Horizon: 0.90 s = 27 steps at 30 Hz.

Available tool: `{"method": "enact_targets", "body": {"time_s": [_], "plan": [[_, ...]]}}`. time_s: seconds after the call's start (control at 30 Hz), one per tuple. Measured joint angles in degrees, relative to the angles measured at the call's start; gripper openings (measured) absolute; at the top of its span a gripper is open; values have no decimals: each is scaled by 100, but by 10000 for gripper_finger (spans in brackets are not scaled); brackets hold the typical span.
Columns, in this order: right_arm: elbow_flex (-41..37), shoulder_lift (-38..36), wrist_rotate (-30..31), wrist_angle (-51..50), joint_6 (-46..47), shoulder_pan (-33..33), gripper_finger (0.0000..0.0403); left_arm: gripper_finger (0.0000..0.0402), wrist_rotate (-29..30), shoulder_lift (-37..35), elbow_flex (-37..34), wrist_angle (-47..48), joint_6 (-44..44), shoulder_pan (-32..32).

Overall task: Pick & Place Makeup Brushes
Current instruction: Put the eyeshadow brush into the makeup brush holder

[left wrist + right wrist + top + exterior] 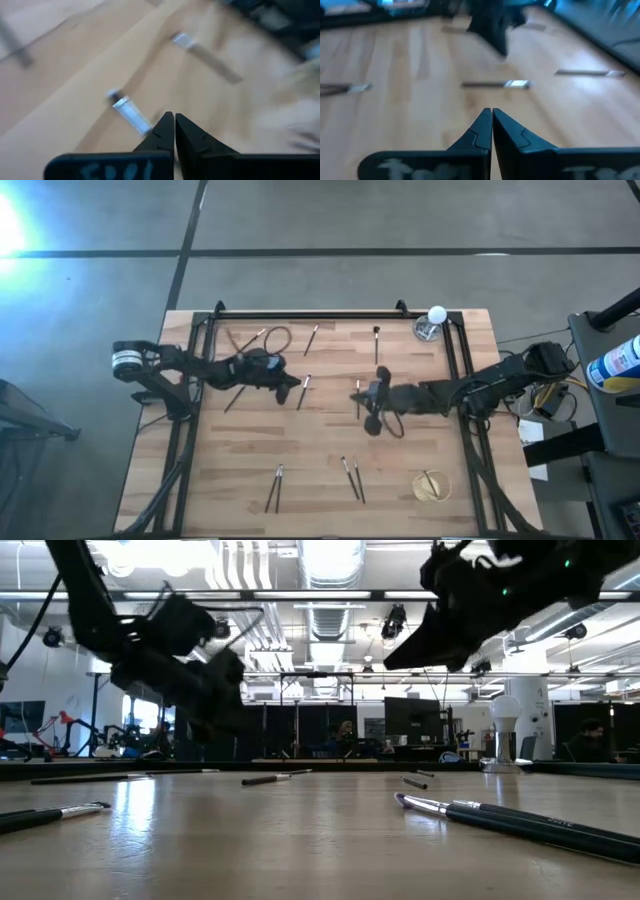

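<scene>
Many brushes lay scattered flat on the table. They looked thin, light, stiff and rolly, best pinched mid-handle. Left gripper and right gripper hung mid-table, both clenched on nothing, each just beside a brush.

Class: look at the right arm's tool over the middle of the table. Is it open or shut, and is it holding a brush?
Shut and empty. The right tool shows both fingertips pressed together with nothing between them; a makeup brush lies on the table beyond.
</scene>
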<state>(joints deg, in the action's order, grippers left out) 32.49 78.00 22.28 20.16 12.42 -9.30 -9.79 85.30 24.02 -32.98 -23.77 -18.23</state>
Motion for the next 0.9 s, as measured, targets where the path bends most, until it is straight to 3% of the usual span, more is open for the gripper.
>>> {"method": "enact_targets", "body": {"time_s": [0.17, 0.43, 0.77, 0.9], "plan": [[-440, -2, -4, 893, -356, 386, 8, 59, 957, 39, 804, 1780, 74, 170], [-610, -2, -26, 973, -652, 501, 8, 136, 1368, 426, 1813, 2563, -501, 288], [-628, -2, -28, 864, -721, 498, 8, 149, 2112, 1552, 2672, 3426, -1044, 312], [-628, -2, -83, 838, -719, 497, 8, 149, 2268, 1728, 2760, 3351, -1159, 318]]}}
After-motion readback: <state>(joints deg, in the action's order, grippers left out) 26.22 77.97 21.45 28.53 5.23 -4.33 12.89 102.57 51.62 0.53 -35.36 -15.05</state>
